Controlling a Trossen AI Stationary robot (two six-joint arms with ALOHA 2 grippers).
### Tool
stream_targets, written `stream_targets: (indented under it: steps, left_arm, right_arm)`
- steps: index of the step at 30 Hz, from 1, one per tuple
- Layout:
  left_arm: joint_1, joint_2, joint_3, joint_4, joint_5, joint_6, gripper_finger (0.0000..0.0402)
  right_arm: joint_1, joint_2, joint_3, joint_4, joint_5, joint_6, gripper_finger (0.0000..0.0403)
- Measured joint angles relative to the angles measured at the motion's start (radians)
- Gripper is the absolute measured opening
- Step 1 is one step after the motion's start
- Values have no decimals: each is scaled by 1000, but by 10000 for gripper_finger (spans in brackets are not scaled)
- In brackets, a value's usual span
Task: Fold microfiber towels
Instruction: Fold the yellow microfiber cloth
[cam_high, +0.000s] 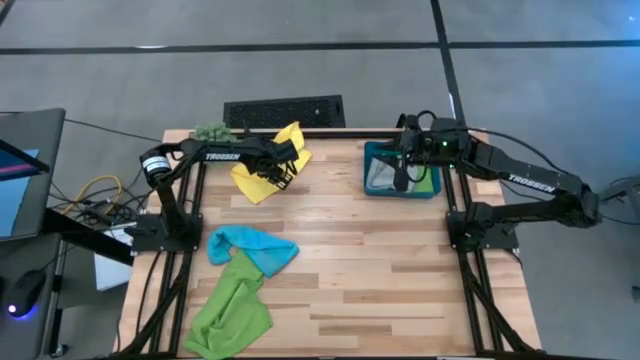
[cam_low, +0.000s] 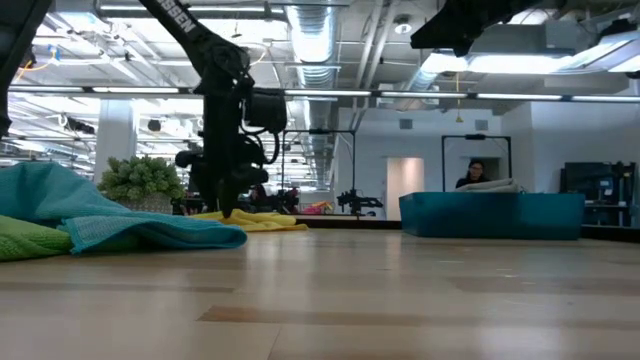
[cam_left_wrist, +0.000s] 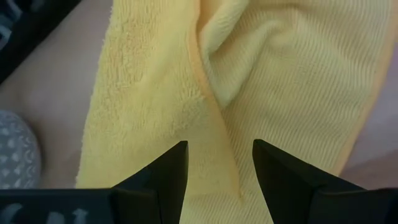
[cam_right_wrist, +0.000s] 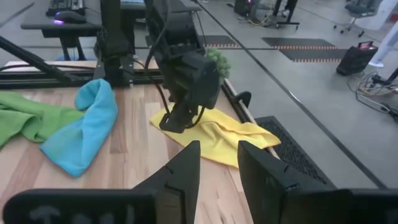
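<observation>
Item: my left claw (cam_high: 283, 172). Position: low over the yellow towel (cam_high: 262, 182) at the far left of the table (cam_high: 400, 260). State: fingers parted, nothing between them; the wrist view shows both tips either side of a raised crease in the yellow cloth (cam_left_wrist: 280, 81).

Item: my right claw (cam_high: 400, 180). Position: hanging above the teal bin (cam_high: 432, 188) at the far right. State: fingers apart with a gap between them, holding nothing.

Item: towels. Yellow, rumpled, under my left claw. Light blue towel (cam_high: 250, 247), heaped near the left edge, partly overlying the green towel (cam_high: 228, 312), which trails toward the near left corner. A folded grey towel (cam_high: 381, 176) appears to lie in the bin.

Step in hand, by my reckoning: picking up the yellow towel to begin its fold. Blue and green are not yet folded.

Next move calls for: closing on the crease or an edge, lifting enough to spread the cloth flat toward the open middle of the table, with my right claw likely needed for the opposite corner.

Surface: pale wood planks, smooth, slightly glossy in the low view. A fuzzy green plant ball (cam_high: 210, 132) sits at the far left corner, a black mat (cam_high: 284, 111) just beyond the far edge.

Room: large grey-floored workshop, bright ceiling lights, ductwork; a person (cam_low: 474, 175) in the distance.
</observation>
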Motion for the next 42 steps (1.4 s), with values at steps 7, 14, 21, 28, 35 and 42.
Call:
stream_targets:
  steps: [7,14,21,28,35,42]
  left_arm:
    - [0,0,-50,83,-1,12,174]
    - [0,0,-87,120,-80,-2,174]
    - [0,0,-87,113,-122,20,142]
    - [18,0,-87,108,-98,82,15]
    - [47,0,-87,104,-37,148,2]
    - [40,-49,-85,72,-19,147,0]
  right_arm:
    - [0,0,0,0,2,1,131]
    - [0,0,0,0,2,0,131]
    - [0,0,0,2,2,1,131]
    - [0,0,0,8,2,15,131]
    - [0,0,0,7,2,19,131]
    - [0,0,0,7,2,19,131]
